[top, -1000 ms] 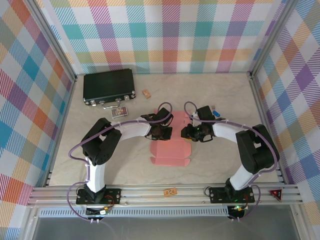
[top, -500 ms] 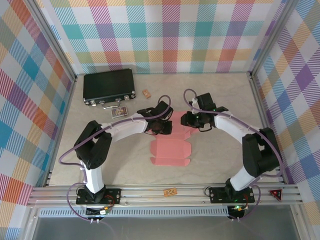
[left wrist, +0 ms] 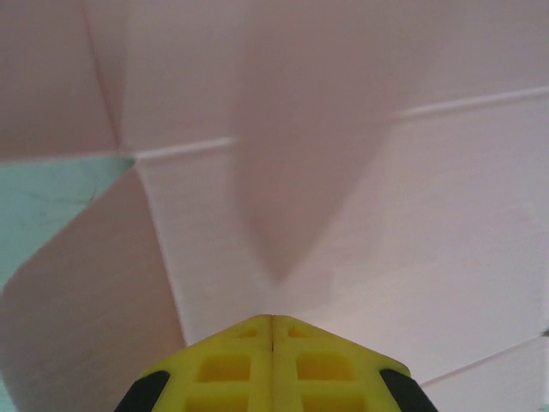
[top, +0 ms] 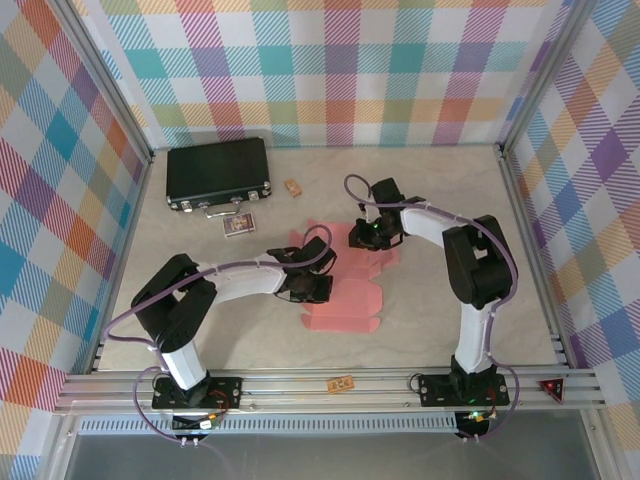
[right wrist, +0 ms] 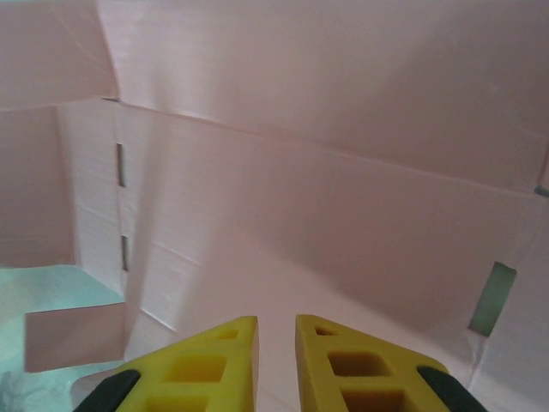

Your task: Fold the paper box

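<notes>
Shifted nearer: left hand [top: 318,288], pressed together, now low over paper box [top: 345,300]; right hand [top: 362,236], narrowly apart, empty, moved beyond. Means barely started on folding.

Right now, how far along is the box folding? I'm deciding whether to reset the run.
Early. Done: nothing clearly; the paper box lies as a mostly flat sheet on the table, creases visible, no walls standing. In hand: the left jaws, shut, sit at its left edge; the right jaws, slightly apart, at its far end. Left: raising the walls and tucking the flaps.
</notes>
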Robot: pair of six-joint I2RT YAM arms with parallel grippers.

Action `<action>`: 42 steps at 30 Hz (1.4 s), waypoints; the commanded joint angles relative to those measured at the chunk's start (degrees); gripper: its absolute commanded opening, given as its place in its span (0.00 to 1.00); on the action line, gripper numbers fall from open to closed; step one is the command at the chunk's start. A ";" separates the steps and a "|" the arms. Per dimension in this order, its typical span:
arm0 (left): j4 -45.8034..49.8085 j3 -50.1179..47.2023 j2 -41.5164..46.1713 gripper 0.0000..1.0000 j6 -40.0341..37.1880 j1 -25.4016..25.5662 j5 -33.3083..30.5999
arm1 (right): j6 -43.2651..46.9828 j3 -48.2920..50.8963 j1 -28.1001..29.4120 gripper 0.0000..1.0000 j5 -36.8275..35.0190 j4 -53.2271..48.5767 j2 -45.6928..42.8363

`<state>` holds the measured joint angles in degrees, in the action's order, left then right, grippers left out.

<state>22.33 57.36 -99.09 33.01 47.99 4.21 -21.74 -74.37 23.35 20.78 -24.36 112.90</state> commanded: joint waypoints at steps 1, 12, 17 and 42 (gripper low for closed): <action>0.62 -1.74 2.74 0.00 2.13 0.55 -3.87 | 0.65 -0.34 0.41 0.20 -0.67 -2.64 1.00; 4.59 -1.42 -0.84 0.00 0.01 -1.25 -10.69 | -3.90 11.37 0.38 0.21 -3.24 -0.75 -5.00; 6.49 0.92 -2.42 0.00 -2.49 -1.91 -12.79 | -4.71 15.79 0.99 0.23 -3.20 -0.39 -10.66; 4.84 1.79 -3.01 0.00 -5.71 -2.01 -13.07 | 38.74 -15.11 -7.76 0.65 -2.09 -19.58 2.08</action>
<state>26.68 60.51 -101.86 27.38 46.68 -8.49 8.32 -87.50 15.55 15.49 -39.51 114.02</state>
